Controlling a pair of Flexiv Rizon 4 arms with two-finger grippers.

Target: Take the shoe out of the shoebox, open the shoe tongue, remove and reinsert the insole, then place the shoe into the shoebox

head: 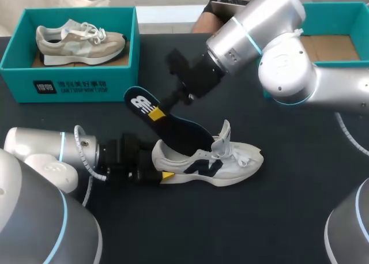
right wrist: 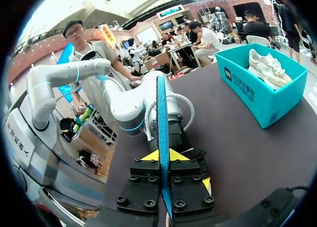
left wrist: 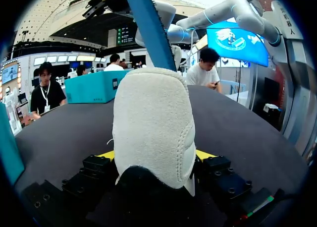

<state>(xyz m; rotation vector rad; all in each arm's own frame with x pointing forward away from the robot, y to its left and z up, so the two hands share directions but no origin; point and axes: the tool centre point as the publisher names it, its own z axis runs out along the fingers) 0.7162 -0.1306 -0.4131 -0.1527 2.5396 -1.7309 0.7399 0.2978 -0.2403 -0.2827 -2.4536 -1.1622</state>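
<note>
Shoe (head: 222, 163), white, sits on the black table (head: 277, 218) with its heel clamped between the left gripper's (head: 158, 167) two fingers, one yellow tip on each side of the heel. Just behind the shoe, the dark blue insole (head: 187, 131) tilts up out of its opening beside the raised tongue (head: 223, 134), and the right gripper (head: 158, 111) is closed on the insole near its upper end. Well behind and left of the shoe, the teal shoebox (head: 86, 85) holds a beige shoe (head: 81, 39); a second teal box (head: 340, 9) stands behind and to its right.
</note>
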